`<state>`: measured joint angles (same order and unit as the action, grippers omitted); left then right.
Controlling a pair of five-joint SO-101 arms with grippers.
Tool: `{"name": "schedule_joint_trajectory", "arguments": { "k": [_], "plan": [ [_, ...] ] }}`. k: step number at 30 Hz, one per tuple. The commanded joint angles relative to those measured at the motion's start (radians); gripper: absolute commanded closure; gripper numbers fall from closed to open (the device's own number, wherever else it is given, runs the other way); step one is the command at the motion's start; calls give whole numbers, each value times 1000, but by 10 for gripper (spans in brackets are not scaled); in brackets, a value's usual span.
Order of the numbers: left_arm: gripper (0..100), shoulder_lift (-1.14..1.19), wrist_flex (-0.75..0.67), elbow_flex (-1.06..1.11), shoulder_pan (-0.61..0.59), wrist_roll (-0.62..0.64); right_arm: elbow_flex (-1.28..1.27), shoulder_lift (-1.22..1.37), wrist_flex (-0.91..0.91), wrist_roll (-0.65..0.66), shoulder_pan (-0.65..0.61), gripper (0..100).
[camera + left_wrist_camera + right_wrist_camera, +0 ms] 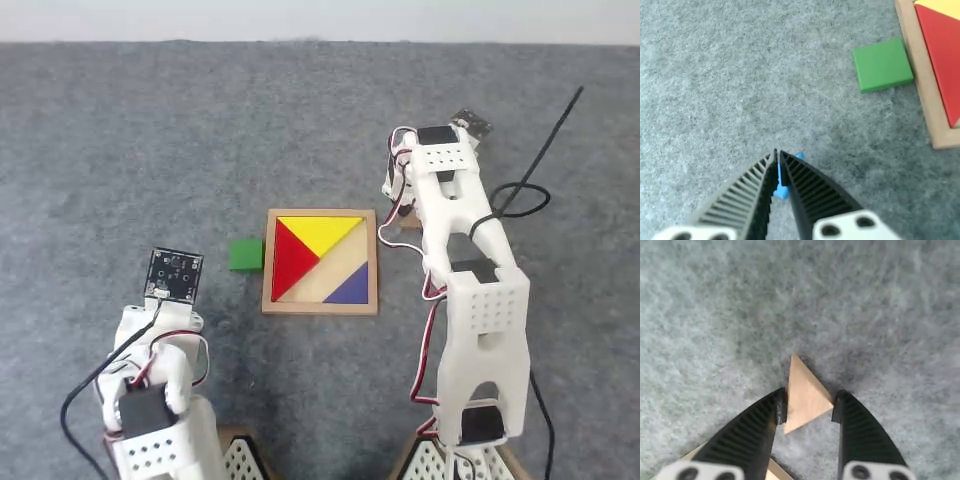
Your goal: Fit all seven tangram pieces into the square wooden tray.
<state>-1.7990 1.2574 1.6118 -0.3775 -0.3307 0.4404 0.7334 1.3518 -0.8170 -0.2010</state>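
Tray: the square wooden tray (320,306) is lying in the middle of the grey felted tabletop (130,140), between the two arms.
In the tray: a yellow triangle (320,233) is sitting along the far side. A red triangle (290,262) is filling the left side. A blue-violet piece (352,288) is lying in the near right corner. A wood-coloured band (337,268) is running between them, and it cannot be told whether that is a piece or the tray's bare floor.
Green square: the green square (245,254) is lying flat on the tabletop just beside the tray's left rim, outside it.
Left claw: the left claw (777,152) is hovering over bare felt, near and left of the green square. Its fingers are pressing nearly together, and a thin blue piece (781,192) is showing in the slit between them and just past the tips.
Left arm: the left arm (160,400) is standing at the near left corner, well apart from the tray.
Right claw: the right claw (809,405) is clenching a wooden triangle (804,390), with one fingertip touching each side of it. The triangle is lying flat on the felt.
Right arm: the right arm (470,290) is stretching from the near edge toward the far side, right of the tray.
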Motion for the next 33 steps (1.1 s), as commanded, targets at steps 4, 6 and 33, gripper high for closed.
{"name": "schedule_joint_trajectory", "arguments": {
  "k": [4,6,33],
  "plan": [
    [987,-18,5,-7,-5,-11,34,-41,51,106,-4,868],
    [987,-18,5,-7,-5,-11,52,-41,62,160,13,868],
    [987,-18,5,-7,-5,-11,117,-323,444,1278,-22,868]
  ]
}}
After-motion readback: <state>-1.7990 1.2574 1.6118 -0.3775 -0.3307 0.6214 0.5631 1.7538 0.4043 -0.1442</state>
